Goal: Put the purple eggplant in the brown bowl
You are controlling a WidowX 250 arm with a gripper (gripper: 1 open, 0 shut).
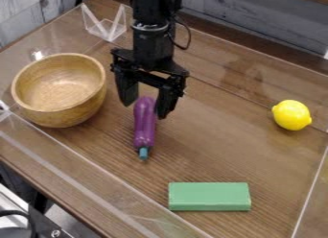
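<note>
The purple eggplant (pixel 144 125) lies on the wooden table, its teal stem tip pointing toward the front edge. My gripper (pixel 148 96) hangs straight down over the eggplant's upper end, open, one finger on each side and nothing held. The brown bowl (pixel 58 88) stands to the left of the eggplant, with nothing inside it.
A yellow lemon (pixel 292 114) sits at the right. A green rectangular block (pixel 209 195) lies near the front. A clear plastic stand (pixel 103 23) is at the back left. A transparent wall (pixel 77 184) borders the table's front.
</note>
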